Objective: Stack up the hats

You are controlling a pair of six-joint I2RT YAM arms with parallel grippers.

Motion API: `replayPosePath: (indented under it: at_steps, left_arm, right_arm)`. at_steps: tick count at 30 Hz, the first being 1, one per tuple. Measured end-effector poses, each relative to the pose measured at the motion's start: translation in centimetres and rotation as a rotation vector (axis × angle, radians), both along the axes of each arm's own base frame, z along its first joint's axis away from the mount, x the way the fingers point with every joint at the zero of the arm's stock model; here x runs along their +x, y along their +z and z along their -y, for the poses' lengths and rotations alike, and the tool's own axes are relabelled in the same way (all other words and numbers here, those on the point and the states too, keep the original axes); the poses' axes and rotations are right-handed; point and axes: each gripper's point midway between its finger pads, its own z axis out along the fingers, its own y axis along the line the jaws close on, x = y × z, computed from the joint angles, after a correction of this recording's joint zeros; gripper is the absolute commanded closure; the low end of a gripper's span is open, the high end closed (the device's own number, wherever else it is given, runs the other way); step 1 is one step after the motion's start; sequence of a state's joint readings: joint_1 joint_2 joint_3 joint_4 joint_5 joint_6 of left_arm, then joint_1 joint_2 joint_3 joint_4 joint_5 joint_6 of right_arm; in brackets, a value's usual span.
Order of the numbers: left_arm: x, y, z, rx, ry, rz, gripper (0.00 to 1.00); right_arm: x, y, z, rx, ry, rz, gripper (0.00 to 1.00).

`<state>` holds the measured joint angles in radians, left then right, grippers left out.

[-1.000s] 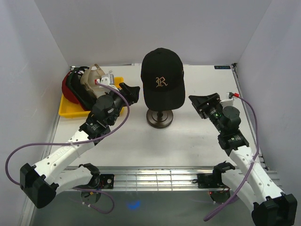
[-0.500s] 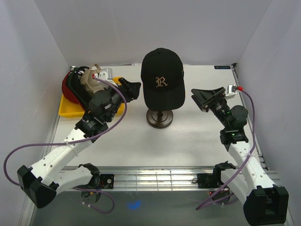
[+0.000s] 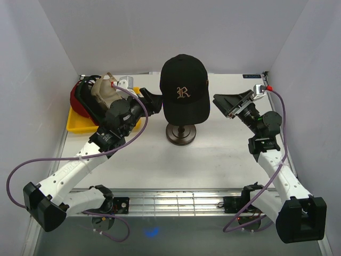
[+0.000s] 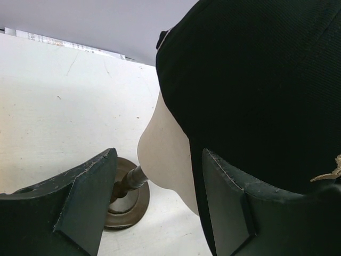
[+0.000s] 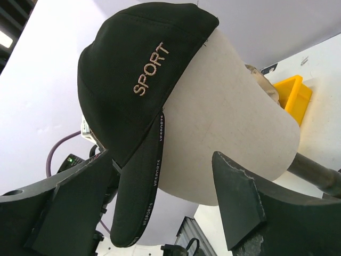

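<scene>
Flanking the black cap (jaws spread): left claw, right claw.

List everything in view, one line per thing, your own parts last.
black cap: one, black with a gold "R" on the front and "SPORT" on the side, on the mannequin head at table centre
mannequin head: one, beige, under the black cap
stand: one, dark, round base, under the mannequin head
piled caps: at least three showing, red, black and tan, in the yellow tray
yellow tray: one, yellow, far left of the table
table: one, white
rail: one, silver, along the near edge
left claw: one, black, open, at the black cap's left side
right claw: one, black, open, right of the black cap
</scene>
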<state>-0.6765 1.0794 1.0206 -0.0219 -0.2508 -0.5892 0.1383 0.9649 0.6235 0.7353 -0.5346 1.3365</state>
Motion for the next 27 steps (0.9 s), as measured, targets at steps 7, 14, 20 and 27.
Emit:
replayPosePath:
  at_steps: [7, 14, 20, 27]
  left_arm:
    - [0.0, 0.3, 0.1, -0.005, -0.005, 0.003, 0.25]
    - [0.1, 0.2, 0.2, -0.007, -0.006, 0.0, 0.25]
    - [0.1, 0.0, 0.4, -0.004, -0.012, -0.006, 0.25]
    - [0.1, 0.0, 0.4, -0.003, -0.013, -0.006, 0.26]
  right_arm:
    - [0.1, -0.3, -1.8, -0.014, 0.073, -0.018, 0.23]
    - [-0.3, -0.3, -2.5, -0.023, 0.103, -0.009, 0.29]
    - [-0.3, -0.3, -2.6, -0.028, 0.102, -0.006, 0.34]
    - [-0.5, -0.5, -2.9, -0.038, 0.108, 0.002, 0.43]
